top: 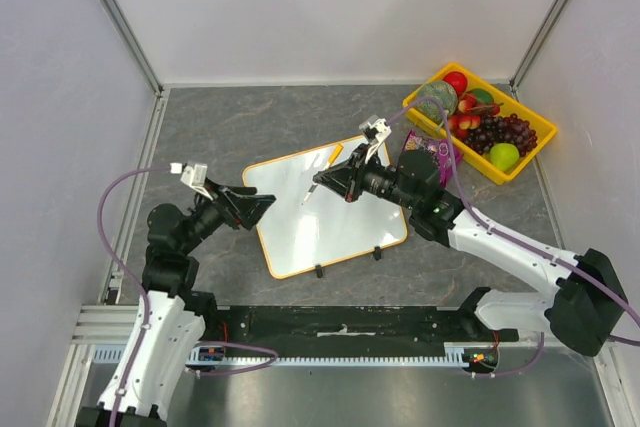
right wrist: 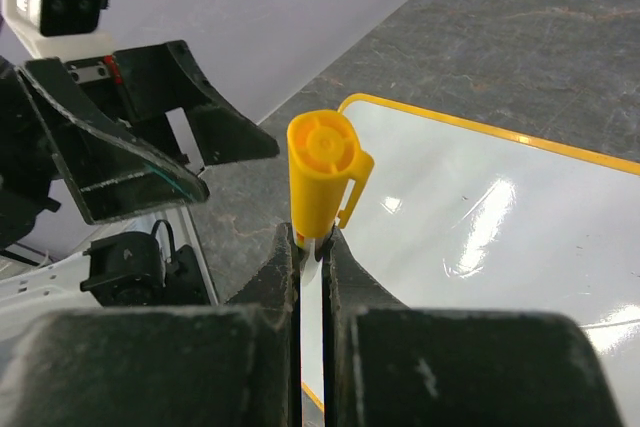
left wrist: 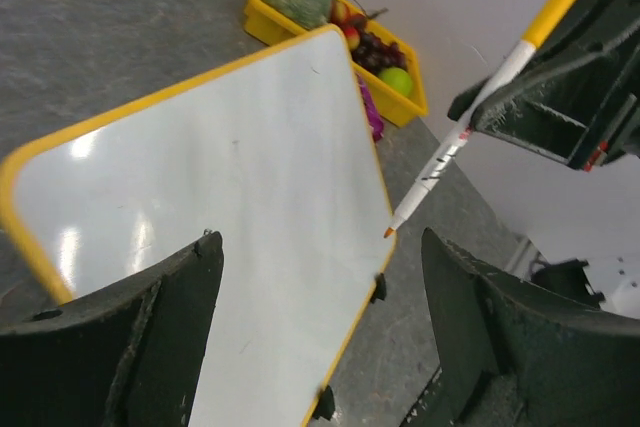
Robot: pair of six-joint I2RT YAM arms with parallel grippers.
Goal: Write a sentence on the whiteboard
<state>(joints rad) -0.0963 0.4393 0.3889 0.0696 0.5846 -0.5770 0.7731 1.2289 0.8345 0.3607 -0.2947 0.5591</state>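
Note:
The whiteboard (top: pixel 330 222) lies flat mid-table, white with an orange-yellow rim. No sentence shows on it; its surface is blank in all views. My right gripper (top: pixel 340 179) is shut on a white marker (top: pixel 318 179) with a yellow cap on its back end (right wrist: pixel 322 172). The marker slants down with its orange tip (left wrist: pixel 388 233) over the board, and I cannot tell whether it touches. My left gripper (top: pixel 262 205) is open and empty at the board's left edge. In the left wrist view its fingers (left wrist: pixel 150 337) straddle the board (left wrist: pixel 220 177).
A yellow tray (top: pixel 428 88) of fruit stands at the back right, with a purple packet (top: pixel 432 150) beside it. Two black clips (top: pixel 318 271) sit on the board's near edge. Grey walls enclose the table on three sides.

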